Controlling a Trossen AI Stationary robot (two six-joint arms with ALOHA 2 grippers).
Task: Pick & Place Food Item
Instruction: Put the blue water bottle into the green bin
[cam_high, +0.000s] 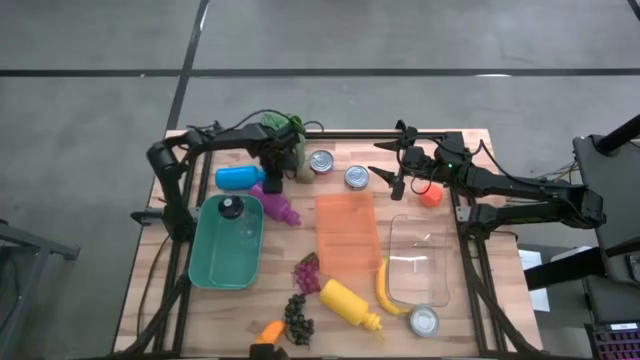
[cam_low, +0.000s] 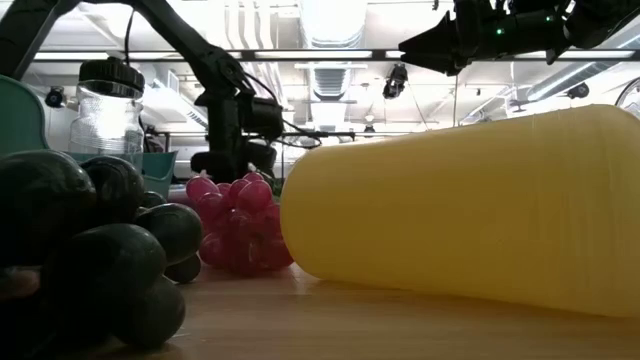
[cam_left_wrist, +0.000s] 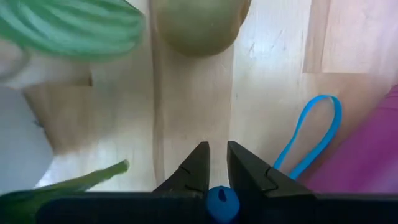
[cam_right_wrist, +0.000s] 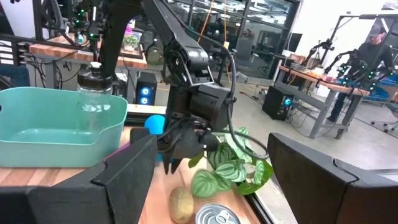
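My high view straight down on table (cam_high: 440, 330), low view level behind grapes (cam_low: 235, 225), wrist views share potato (cam_right_wrist: 181, 204).

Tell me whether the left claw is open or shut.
Shut, holding the blue bottle. In the left wrist view the left claw has its two dark fingers nearly together with a blue part of the bottle between them, short of the brownish potato.

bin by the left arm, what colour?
Teal bin, with a jar standing in it; clearest in the high view.
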